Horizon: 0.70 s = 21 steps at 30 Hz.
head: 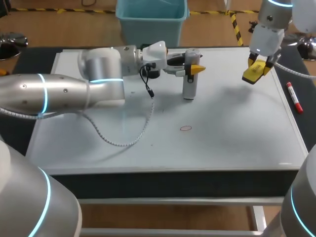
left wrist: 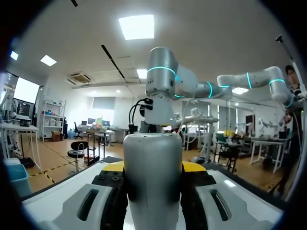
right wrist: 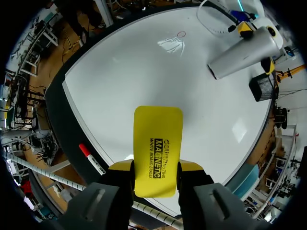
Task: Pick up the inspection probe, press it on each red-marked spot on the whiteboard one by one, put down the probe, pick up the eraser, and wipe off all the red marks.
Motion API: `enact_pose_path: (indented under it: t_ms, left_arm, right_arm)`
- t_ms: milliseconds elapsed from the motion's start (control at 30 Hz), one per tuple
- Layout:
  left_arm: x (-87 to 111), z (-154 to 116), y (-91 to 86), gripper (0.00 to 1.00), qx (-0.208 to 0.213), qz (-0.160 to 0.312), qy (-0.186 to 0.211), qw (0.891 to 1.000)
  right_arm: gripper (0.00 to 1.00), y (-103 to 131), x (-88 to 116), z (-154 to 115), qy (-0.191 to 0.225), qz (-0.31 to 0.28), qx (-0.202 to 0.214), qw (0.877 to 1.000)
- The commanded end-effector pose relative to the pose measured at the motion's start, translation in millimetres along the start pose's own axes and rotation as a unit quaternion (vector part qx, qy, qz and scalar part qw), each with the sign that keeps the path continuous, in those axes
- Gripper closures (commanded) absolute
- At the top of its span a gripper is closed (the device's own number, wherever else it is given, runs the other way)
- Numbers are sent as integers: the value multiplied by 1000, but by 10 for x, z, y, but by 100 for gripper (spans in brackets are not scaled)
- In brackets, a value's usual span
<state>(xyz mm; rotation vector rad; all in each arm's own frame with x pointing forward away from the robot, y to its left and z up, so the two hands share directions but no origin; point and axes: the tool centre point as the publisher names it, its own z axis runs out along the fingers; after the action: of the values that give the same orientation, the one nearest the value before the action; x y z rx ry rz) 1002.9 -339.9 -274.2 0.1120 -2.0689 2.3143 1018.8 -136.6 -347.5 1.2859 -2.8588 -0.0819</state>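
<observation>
Upper middle, the left gripper [head: 192, 69] pinches the probe [head: 189, 89], upright above the whiteboard [head: 237, 133]; upper right, the right gripper [head: 260, 65] clamps the eraser [head: 253, 74] aloft. Wiping looks next: the eraser must come down onto the central red mark [head: 185, 128]

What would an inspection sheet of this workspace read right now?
Surface: whiteboard, one small red circle near its middle.
Job's things: inspection probe upright over the board; yellow eraser held above its far right corner.
Clutter: red marker on the black table, beside the board's right edge.
Pincers: left pincer shut on the probe, right pincer on the eraser.
Cables: white coiled cable lying on the board's left half.
Surroundings: blue bin and yellow-black floor tape behind the table.
</observation>
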Motion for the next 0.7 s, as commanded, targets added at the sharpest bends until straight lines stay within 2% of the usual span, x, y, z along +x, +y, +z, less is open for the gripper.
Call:
enact_pose_path:
  t_ms: [33, 700]
  left_arm:
    - [-48, 26, 35, 100, 4, 0, 7, 1000]
    - [-44, 6, 47, 100, 5, 0, 11, 1000]
  right_arm:
    - [100, -12, -2, -6, 2, -1, 0, 1000]
    - [100, -12, -2, -6, 2, -1, 0, 1000]
